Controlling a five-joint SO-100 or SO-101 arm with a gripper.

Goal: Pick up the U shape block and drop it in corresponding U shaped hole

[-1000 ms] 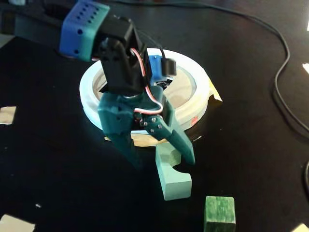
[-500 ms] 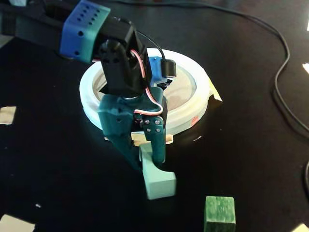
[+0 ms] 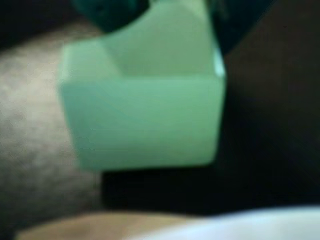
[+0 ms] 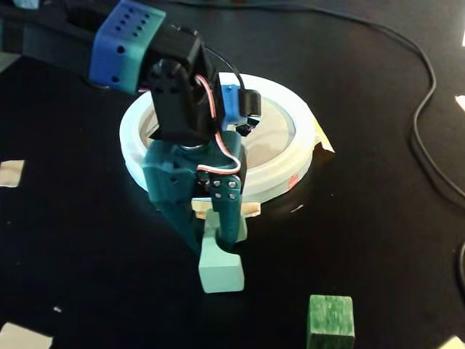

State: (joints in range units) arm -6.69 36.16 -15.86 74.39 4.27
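The pale mint-green U shape block [image 4: 220, 267] sits low at the black table, just in front of the white-rimmed tan disc [image 4: 275, 129]. My gripper [image 4: 218, 234] reaches down onto the block's top, with its dark teal fingers [image 4: 229, 218] closed on it at the notch. In the wrist view the block [image 3: 145, 120] fills the middle, blurred, with the gripper [image 3: 170, 20] at the top edge. I cannot tell if the block touches the table. The U shaped hole is hidden behind the arm.
A darker green cube [image 4: 330, 321] stands at the front right. A black cable [image 4: 429, 145] runs along the right side. Tan tape pieces [image 4: 11, 173] lie at the left edge. The disc's white rim [image 3: 260, 225] shows at the bottom of the wrist view.
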